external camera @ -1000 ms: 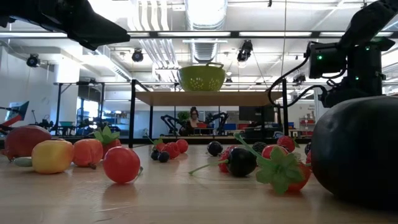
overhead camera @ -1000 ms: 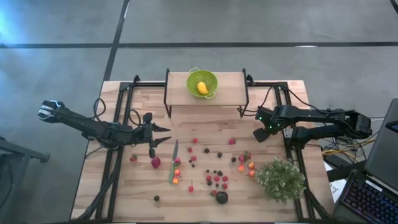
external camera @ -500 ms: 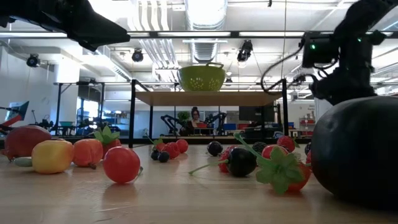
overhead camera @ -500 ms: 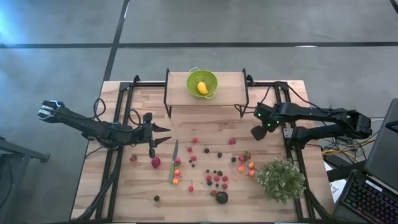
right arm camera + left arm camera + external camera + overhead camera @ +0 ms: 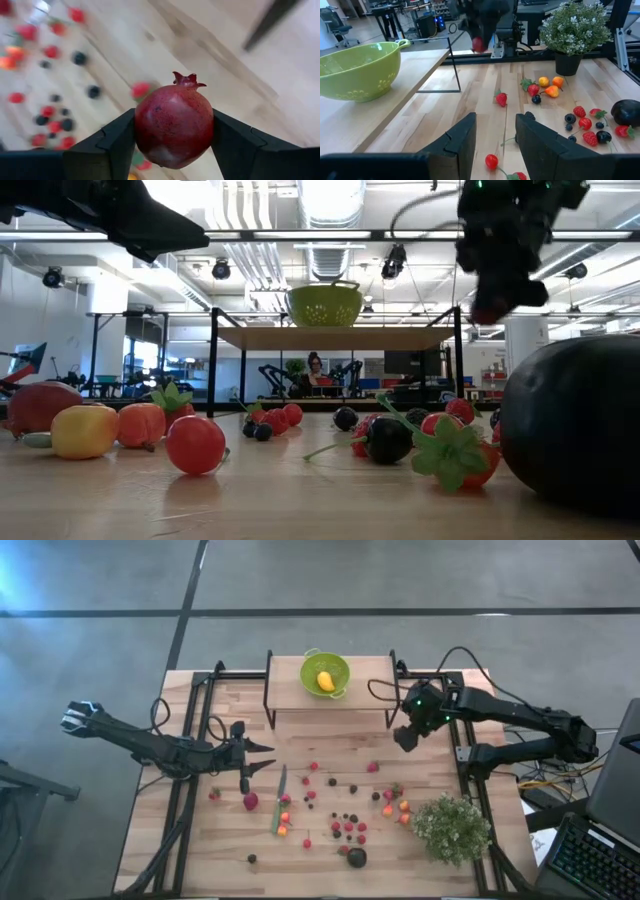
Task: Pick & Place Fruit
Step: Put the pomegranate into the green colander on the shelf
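The right gripper [image 5: 172,145] is carrying a round red pomegranate [image 5: 173,126], pinched between its two dark fingers [image 5: 107,145] and held well above the pale wooden desk [image 5: 330,745]. It is hanging close to the black metal-framed raised shelf [image 5: 375,670], where a lime-green plastic colander [image 5: 325,673] is sitting with a yellow fruit [image 5: 325,681] already inside. The pomegranate is bulging out well past the fingertips, so only its lower sides are being gripped. That worries me: the skin looks smooth and round, and any jolt could be enough to let it squirt forward and drop onto the desk.

Below and behind these fingers the scattered small fruit [image 5: 348,826], red berries, dark ones and a few orange pieces, are lying loose on the wood. A falling pomegranate would be landing among them and knocking them about, perhaps toward the edge.

The other risk, as I judge it, is the shelf frame itself. The upright post [image 5: 396,690] is standing just beside the fingers, and a path to the colander that is too low would be clipping the frame or the bowl's rim, tipping the bowl or jarring the fruit free.

The left gripper [image 5: 262,757] is waiting over the desk on the far side of the spread, its fingers [image 5: 461,141] standing partly apart and empty, near the slim green-handled knife [image 5: 279,802]; it is not in the way.
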Controlling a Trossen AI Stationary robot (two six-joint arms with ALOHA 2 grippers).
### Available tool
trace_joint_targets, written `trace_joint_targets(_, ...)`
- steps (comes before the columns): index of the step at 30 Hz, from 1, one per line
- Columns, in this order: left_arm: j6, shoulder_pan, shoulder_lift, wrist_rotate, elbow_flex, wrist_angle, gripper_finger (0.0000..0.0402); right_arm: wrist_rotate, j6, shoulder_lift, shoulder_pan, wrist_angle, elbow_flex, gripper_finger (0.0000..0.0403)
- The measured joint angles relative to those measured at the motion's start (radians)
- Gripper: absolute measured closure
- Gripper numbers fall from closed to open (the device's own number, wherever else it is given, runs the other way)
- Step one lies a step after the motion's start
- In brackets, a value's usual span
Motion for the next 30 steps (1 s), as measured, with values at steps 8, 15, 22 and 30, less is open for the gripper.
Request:
trace_joint_targets(8, 0.0, 0.0, 0.0, 0.0, 0.0, 0.0, 0.0257, 0.015, -0.068, 0.003, 0.003, 0.018, 0.193, 0.0192)
trace_joint_targets(15, 0.0, 0.0, 0.0, 0.0, 0.0, 0.0, 0.0257, 0.07, -0.175, 0.073, 0.002, 0.11, 0.337, 0.0185)
trace_joint_targets(22, 0.0, 0.0, 0.0, 0.0, 0.0, 0.0, 0.0257, 0.094, -0.315, 0.253, 0.002, 0.155, 0.502, 0.0189)
trace_joint_targets(30, 0.0, 0.0, 0.0, 0.0, 0.0, 0.0, 0.0257, 0.112, -0.425, 0.468, 0.0, 0.149, 0.689, 0.0181)
